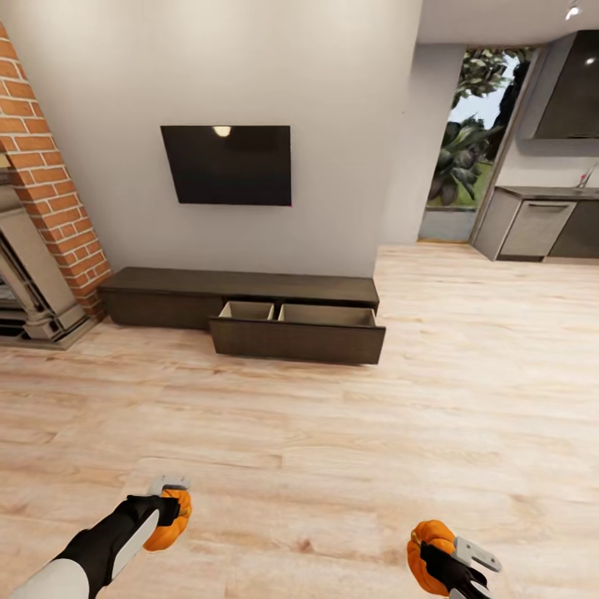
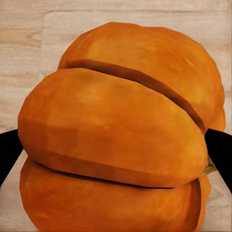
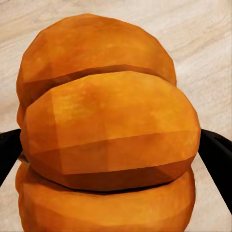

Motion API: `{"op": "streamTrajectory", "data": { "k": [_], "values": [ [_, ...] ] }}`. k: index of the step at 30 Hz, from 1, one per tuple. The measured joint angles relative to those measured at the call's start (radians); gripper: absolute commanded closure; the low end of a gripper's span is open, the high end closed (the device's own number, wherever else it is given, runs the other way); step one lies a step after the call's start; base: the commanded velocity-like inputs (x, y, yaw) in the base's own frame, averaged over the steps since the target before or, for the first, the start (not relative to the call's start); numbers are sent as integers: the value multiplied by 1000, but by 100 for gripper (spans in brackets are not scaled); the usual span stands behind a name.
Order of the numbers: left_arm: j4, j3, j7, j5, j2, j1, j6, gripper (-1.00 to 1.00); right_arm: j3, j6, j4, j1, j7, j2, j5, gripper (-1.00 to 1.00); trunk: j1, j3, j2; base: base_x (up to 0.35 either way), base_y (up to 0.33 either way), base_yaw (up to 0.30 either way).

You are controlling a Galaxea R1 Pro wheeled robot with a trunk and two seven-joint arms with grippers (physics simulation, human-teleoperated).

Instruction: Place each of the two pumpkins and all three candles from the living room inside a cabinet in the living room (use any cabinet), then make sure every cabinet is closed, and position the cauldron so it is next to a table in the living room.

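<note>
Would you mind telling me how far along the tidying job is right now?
Done: the cabinet has a drawer pulled open. In hand: the left pincer grips one pumpkin, the right pincer the other pumpkin. Left: stowing both, the candles, closing up, and the cauldron.

wood floor (image 1: pixel 333 449) under cabinet (image 1: pixel 241 299)
</note>
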Motion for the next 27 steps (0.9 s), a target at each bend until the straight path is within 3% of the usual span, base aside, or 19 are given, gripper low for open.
{"op": "streamTrajectory", "data": {
  "k": [4,6,8,9,11,27],
  "values": [
    [5,-1,1,2,-5,0,0,100,0,-1,0,0,1,0,1,100,0,0,0,333,0,0],
    [8,-2,1,8,-24,0,-1,100,0,-1,0,0,1,0,2,100,0,0,0,333,0,0],
    [14,-8,4,1,-78,1,0,100,0,-7,-1,0,2,0,4,100,0,0,0,333,0,0],
    [21,-12,4,24,-112,1,-4,100,0,-12,-1,0,1,0,3,100,0,0,0,333,0,0],
    [57,-25,7,8,-145,2,-2,100,0,-23,-1,0,2,0,4,100,0,0,0,333,0,0],
    [88,-35,8,-5,-160,1,-2,100,0,-60,-1,0,2,6,4,100,0,2,0,332,0,0]
  ]
}}
